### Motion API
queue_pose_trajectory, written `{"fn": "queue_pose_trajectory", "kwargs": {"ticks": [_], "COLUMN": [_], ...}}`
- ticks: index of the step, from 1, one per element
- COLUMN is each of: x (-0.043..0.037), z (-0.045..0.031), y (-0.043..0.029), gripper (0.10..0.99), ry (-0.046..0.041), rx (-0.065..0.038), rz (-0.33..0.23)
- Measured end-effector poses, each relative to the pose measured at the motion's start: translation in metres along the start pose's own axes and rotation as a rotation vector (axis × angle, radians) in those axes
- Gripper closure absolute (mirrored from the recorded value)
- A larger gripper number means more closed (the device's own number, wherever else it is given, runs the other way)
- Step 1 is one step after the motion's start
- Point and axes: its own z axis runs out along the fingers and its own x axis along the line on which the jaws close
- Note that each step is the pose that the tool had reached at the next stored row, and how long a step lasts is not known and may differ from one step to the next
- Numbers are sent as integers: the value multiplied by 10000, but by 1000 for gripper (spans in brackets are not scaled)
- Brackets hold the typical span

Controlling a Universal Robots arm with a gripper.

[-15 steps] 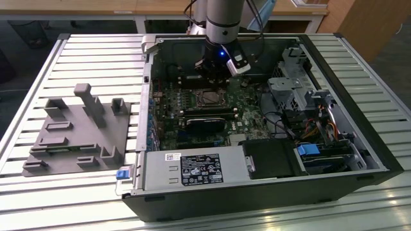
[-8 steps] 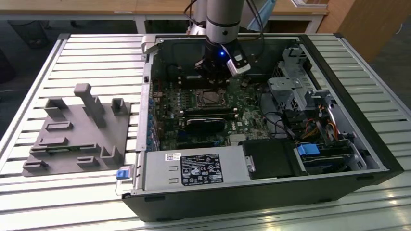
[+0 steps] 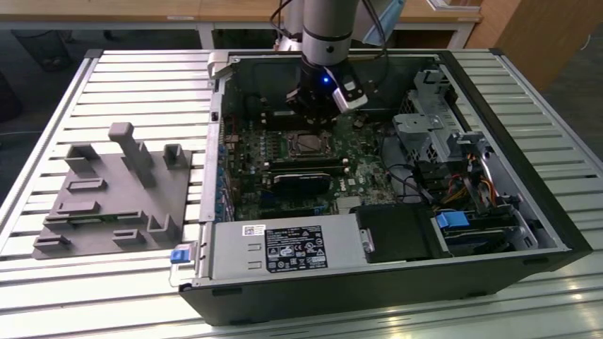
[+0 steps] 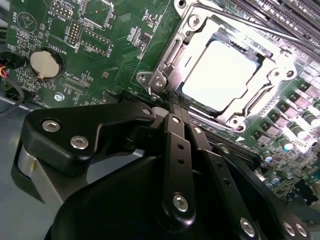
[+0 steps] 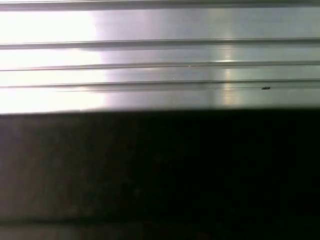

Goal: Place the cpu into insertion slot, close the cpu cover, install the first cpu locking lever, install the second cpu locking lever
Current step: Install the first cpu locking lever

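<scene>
Black jaws [image 4: 172, 107] are hovering clenched together, grasping nothing, just beside the insertion slot [image 4: 225, 70] on the green motherboard [image 4: 100, 60].

Inside the slot the cpu [image 4: 220, 75] is lying flat, its pale silvery face glaring under the light, with the cpu cover [image 4: 175, 50], a thin silvery frame, sitting down around it. Judging from this, a lever slipping off the narrow tips could be scraping nearby board components. In the exterior view the gripper [image 3: 315, 116] is hanging inside the open computer case [image 3: 527, 176] on the slatted counter [image 3: 113, 282].

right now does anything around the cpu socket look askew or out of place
Nothing stands out. The cpu sits flat and square in the insertion slot, with the cpu cover lying closed around it. The gripper is beside the socket's edge, holding nothing.
</scene>
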Motion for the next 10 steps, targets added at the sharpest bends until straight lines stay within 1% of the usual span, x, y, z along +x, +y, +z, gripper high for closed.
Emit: {"fn": "queue_pose_trajectory", "kwargs": {"ticks": [3, 10], "x": [-3, -2], "z": [16, 7], "y": [1, 11], "gripper": [980, 980], "ry": [-1, 2], "rx": [-8, -23], "rz": [-2, -7]}}
